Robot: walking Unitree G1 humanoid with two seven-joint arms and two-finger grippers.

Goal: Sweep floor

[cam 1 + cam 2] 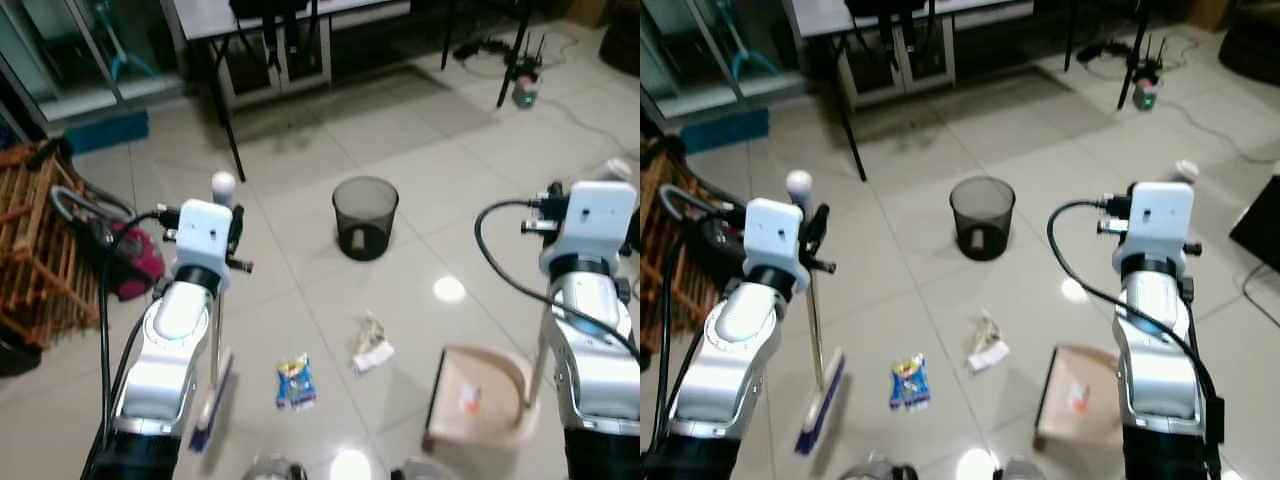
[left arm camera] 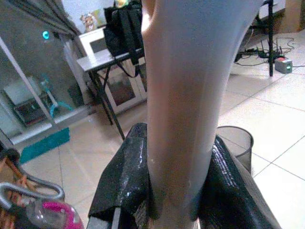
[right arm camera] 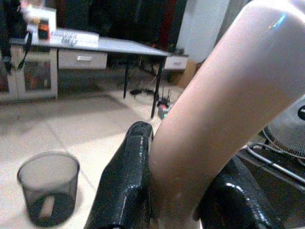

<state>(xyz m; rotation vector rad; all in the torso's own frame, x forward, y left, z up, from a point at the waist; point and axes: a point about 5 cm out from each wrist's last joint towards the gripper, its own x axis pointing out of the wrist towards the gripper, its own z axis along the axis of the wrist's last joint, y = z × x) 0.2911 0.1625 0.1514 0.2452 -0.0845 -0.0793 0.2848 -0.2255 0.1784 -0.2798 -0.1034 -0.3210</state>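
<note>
Litter: a blue-and-yellow snack wrapper (image 1: 295, 382) and a crumpled white wrapper (image 1: 372, 345) lie on the tiled floor (image 1: 300, 250), near each other, between the two tools. That puts them where a short stroke could carry them to the pan.
Broom: its pale handle (image 1: 217, 300) stands nearly upright beside the left arm, with the round knob (image 1: 223, 182) on top and the blue-bristled head (image 1: 212, 405) down on the floor, to the left of the snack wrapper. I judge it is kept upright so the bristles sit flat for a sideways stroke.
Left end effector (image 2: 174, 186): the left wrist view shows both black fingers clamped on the broom handle, one on each side.
Dustpan: the tan dustpan (image 1: 478, 400) rests on the floor to the right of the litter. Its flat open side faces the wrappers and its curved back wall is away from them. One small orange-white label is stuck on it.
Right end effector (image 3: 178, 191): closed around the dustpan's upright pale handle (image 3: 214, 109), steadying the pan from above.
Bin: a dark mesh wastebasket (image 1: 365, 217) stands beyond the litter, well apart from it, with something pale at the bottom. It is probably where the pan gets emptied.
Surroundings: a tabletop (image 1: 215, 15) on black legs is at the far wall. A pink vacuum cleaner (image 1: 125, 255) and a wooden rack (image 1: 35, 240) are at the left.
Stage: judging by the loose wrappers, the sweeping is mostly not yet done.
</note>
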